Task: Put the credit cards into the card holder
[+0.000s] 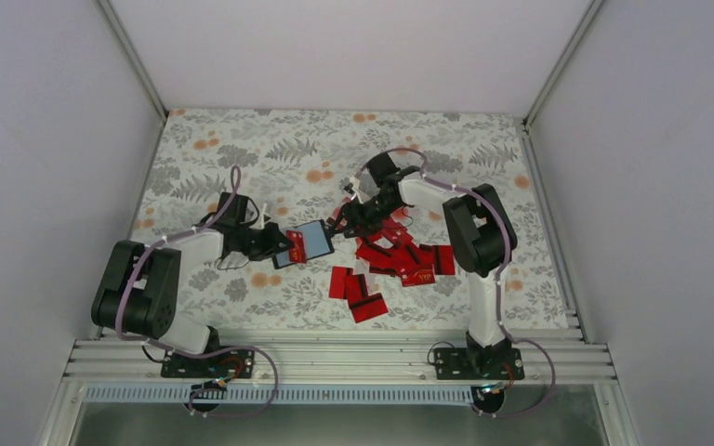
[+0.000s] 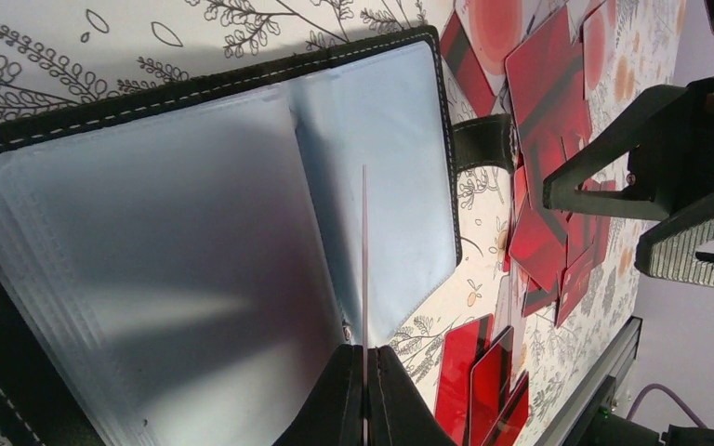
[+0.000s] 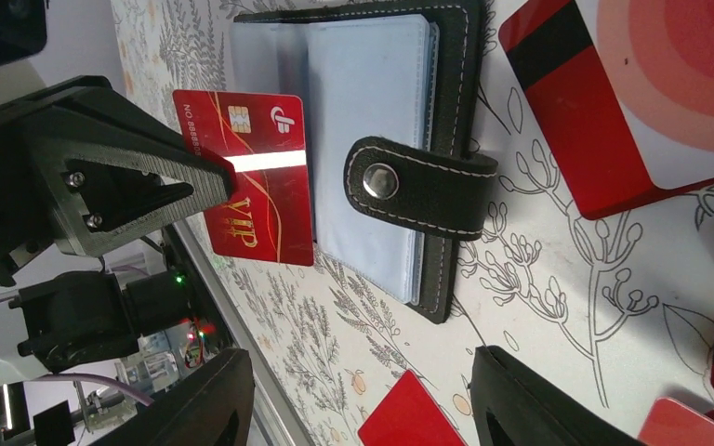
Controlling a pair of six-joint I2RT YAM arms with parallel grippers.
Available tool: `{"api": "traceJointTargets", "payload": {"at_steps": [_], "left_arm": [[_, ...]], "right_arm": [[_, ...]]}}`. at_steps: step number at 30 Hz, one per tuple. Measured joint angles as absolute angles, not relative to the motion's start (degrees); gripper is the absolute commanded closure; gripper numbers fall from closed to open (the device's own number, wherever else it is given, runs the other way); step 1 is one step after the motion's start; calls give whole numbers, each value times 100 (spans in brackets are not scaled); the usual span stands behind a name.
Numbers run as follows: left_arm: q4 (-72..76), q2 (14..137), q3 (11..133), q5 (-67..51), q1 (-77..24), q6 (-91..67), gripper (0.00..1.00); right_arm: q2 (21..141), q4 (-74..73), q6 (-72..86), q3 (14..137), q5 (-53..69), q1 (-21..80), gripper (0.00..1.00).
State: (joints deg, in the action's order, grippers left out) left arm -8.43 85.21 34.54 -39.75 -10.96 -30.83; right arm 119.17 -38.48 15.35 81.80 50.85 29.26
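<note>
**A:** Item: card holder. Location and condition?

**B:** Lying open on the counter between the two arms, grey-blue pockets up, snap tab sticking out at the edge. No red shows in the pockets that can be seen.

**A:** Item: left gripper.

**B:** Closed tight on one VIP card, pinched by its edge. The card overlaps the holder's near pockets. Whether its edge has entered a sleeve cannot be told.

**A:** Item: right gripper.

**B:** Jaws apart, nothing between them, hovering just beside the snap tab.

**A:** Item: remaining credit cards.

**B:** A loose, overlapping heap on the counter, right of the holder, some showing a black stripe.

**A:** Progress?

**B:** Early, by my estimate. One card is presented for insertion, none is confirmed stowed, and the whole heap remains to be handled.
</note>
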Motion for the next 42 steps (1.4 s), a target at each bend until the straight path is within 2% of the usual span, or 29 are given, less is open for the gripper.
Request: {"api": "traceJointTargets", "payload": {"at_steps": [21, 42], "left_arm": [[-1059, 9039, 3538, -4602, -908, -3085, 98], [-1229, 9203, 3728, -4707, -779, -3096, 98]], "right_arm": [[11948, -3892, 1190, 7891, 5207, 2926, 40], [11955, -3885, 1192, 7891, 5251, 2926, 40]]}}
